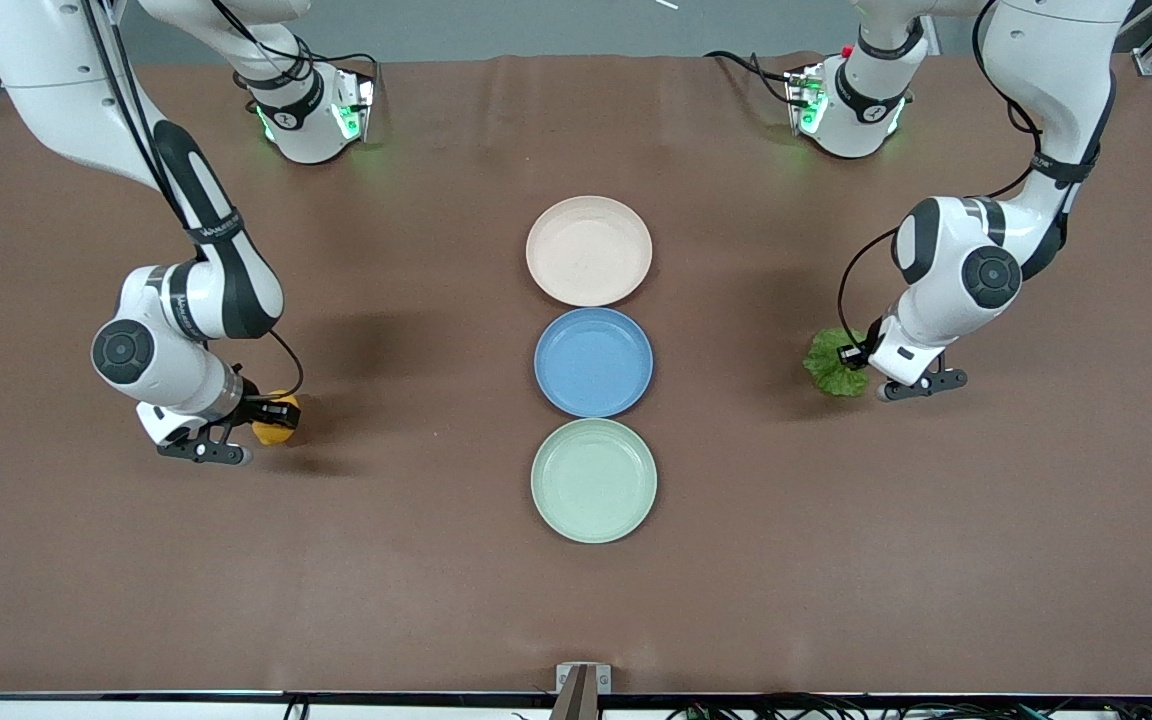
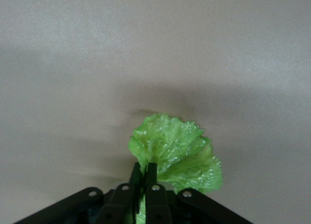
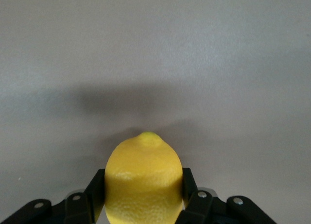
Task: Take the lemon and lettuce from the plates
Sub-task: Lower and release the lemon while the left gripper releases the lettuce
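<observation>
Both items were already off the plates and in the grippers, so the picking step looked all but done; what remained, as I judged it, was to carry or set them down away from the plates. The right gripper (image 1: 254,432) was clamped on the lemon (image 1: 276,417), its fingers (image 3: 188,185) pressed against the fruit's two sides, and it hung low over bare table toward the right arm's end, well apart from the blue plate (image 1: 593,361). The left gripper (image 1: 861,365) pinched the lettuce (image 1: 834,362) by its stem end, the fingers (image 2: 151,171) nearly meeting on the thin leaf (the ruffled part fanned out free ahead of them), low over the table toward the left arm's end, also well apart from the blue plate.

Three plates stood in a row at the table's middle, and none held anything. The beige-pink plate (image 1: 589,249) lay just beside the blue one and farther from the front camera; the mint green plate (image 1: 593,480) lay just beside it and nearer the camera.

Any next move would call for steady grips: the lemon's smooth rind could slip, and the leaf could tear or slide out of so narrow a pinch. Whether either item touched the table could not be told.
</observation>
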`<move>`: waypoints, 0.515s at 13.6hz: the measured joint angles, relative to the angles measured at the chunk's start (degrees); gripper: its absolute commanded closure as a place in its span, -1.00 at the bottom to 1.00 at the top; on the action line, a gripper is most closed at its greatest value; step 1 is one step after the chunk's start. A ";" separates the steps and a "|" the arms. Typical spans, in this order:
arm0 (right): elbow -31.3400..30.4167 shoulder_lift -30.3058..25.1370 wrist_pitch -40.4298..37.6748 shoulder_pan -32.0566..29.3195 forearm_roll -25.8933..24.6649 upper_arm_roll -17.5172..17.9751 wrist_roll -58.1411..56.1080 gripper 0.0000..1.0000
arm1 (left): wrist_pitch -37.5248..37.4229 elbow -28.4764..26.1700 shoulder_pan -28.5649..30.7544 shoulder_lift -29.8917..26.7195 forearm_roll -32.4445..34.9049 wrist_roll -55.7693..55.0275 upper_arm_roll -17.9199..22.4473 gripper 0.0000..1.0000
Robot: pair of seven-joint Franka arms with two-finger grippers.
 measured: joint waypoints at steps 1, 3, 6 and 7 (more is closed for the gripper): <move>0.04 0.43 1.41 -0.11 0.00 0.06 -0.32 0.99 | 0.07 0.31 -0.05 -0.06 0.03 0.01 -0.11 -1.00; 0.06 1.21 3.76 -0.12 0.00 0.28 -0.48 0.48 | -1.69 2.25 -0.17 -0.62 0.03 0.00 -0.40 -1.00; 0.51 1.62 4.28 -0.12 0.01 0.38 -2.04 -1.00 | -17.34 9.48 -0.05 -3.60 0.04 0.08 -0.40 -1.00; 0.91 1.86 4.23 -0.12 0.01 0.42 -2.42 -1.00 | -23.05 12.52 0.01 -5.07 0.06 0.43 -0.33 -1.00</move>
